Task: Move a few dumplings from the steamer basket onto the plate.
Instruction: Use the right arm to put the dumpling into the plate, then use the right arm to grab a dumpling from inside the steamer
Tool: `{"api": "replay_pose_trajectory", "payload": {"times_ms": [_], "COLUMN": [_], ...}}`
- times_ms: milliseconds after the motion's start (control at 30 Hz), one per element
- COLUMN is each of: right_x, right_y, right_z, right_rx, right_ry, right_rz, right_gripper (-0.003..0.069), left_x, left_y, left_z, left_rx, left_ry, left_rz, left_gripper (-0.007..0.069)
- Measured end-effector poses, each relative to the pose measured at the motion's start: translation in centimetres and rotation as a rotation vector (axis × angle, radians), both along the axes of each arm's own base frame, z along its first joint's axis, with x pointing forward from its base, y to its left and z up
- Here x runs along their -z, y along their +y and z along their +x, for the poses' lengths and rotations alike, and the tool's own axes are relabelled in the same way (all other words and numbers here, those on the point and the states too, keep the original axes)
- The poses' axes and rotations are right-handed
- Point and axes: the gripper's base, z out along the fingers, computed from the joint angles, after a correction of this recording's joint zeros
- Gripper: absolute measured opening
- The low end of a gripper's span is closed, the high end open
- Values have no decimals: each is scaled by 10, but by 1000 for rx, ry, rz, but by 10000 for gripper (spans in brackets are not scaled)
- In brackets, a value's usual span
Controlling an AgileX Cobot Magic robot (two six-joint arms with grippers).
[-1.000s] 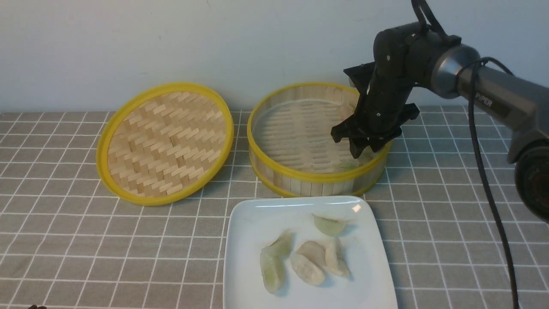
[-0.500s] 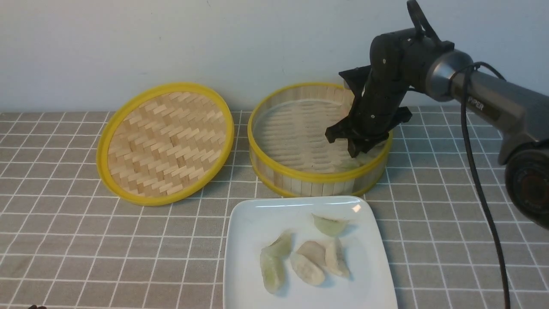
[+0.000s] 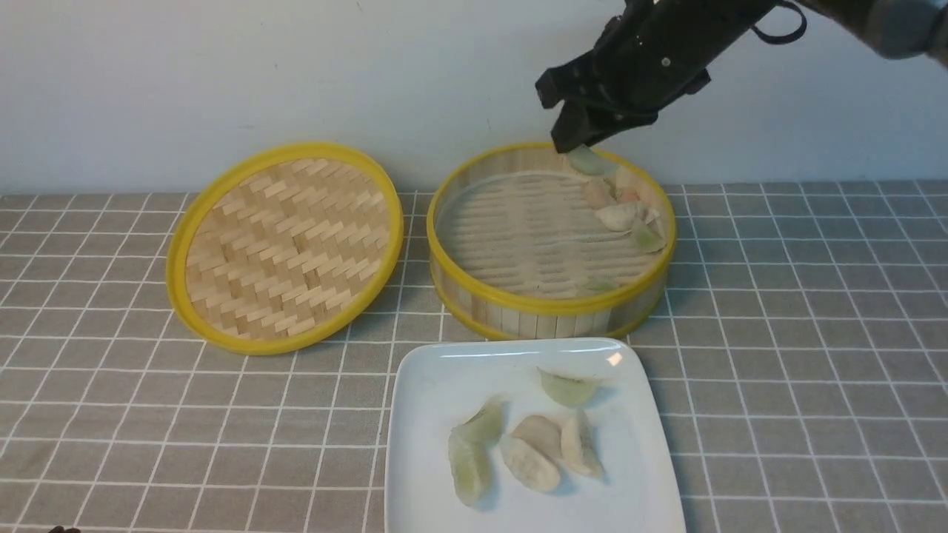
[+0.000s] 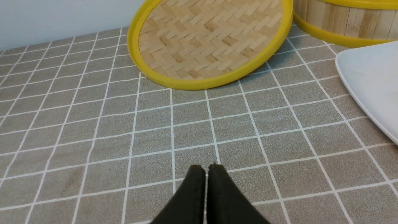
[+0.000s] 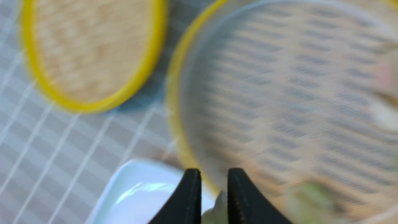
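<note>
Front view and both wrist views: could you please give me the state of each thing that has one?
Right tool, shut on a green dumpling, above the basket's far rim.
Left tool, shut, empty.
Steamer basket, uncovered, a few loose dumplings inside.
Lid, off, lying left of the basket.
Plate, carrying several plated dumplings.

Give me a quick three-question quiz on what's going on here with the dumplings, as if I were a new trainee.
1. True or false: the right gripper holds a pale green dumpling in the air.
2. The woven lid is: A on top of the steamer basket; B under it; C beside it, on the robot's left.
3. Fill in: the left gripper is ____, with nothing in it.
Key: 1 true; 2 C; 3 shut.
</note>
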Motion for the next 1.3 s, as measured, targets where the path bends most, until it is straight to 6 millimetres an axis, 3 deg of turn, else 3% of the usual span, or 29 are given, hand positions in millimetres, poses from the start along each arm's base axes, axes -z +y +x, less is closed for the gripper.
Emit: {"api": "replay_pose_trajectory", "payload": {"times_ms": [167, 267, 467, 600, 767, 867, 1033, 1100, 1167, 1233, 1300], "right_x": [36, 87, 144, 161, 161, 162, 141, 112, 96, 64, 48], "right_y": [41, 66, 80, 82, 78, 76, 78, 80, 81, 79, 73], "right_z": [-33, -49, -42, -36, -30, -28, -23, -14, -8, 2, 8], "right_rx": [-162, -258, -261, -242, -223, -200, -210, -215, -210, -191, -171], "right_ry": [112, 229, 312, 299, 242, 236, 218, 126, 61, -76, -143], "right_rz": [-31, -104, -150, -165, -213, -240, -247, -250, -251, -271, -287], "right_gripper": [88, 88, 88, 99, 184, 289, 367, 377, 378, 377, 377], "left_x": [0, 0, 0, 0, 0, 0, 0, 0, 0, 0, 0], "left_y": [0, 0, 0, 0, 0, 0, 0, 0, 0, 0, 0], "left_z": [0, 0, 0, 0, 0, 0, 0, 0, 0, 0, 0], "left_rx": [0, 0, 0, 0, 0, 0, 0, 0, 0, 0, 0], "left_ry": [0, 0, 0, 0, 0, 0, 0, 0, 0, 0, 0], "left_rz": [0, 0, 0, 0, 0, 0, 0, 0, 0, 0, 0], "left_gripper": [-5, -5, -5, -5, -5, -5, -5, -5, -5, -5, -5]}}
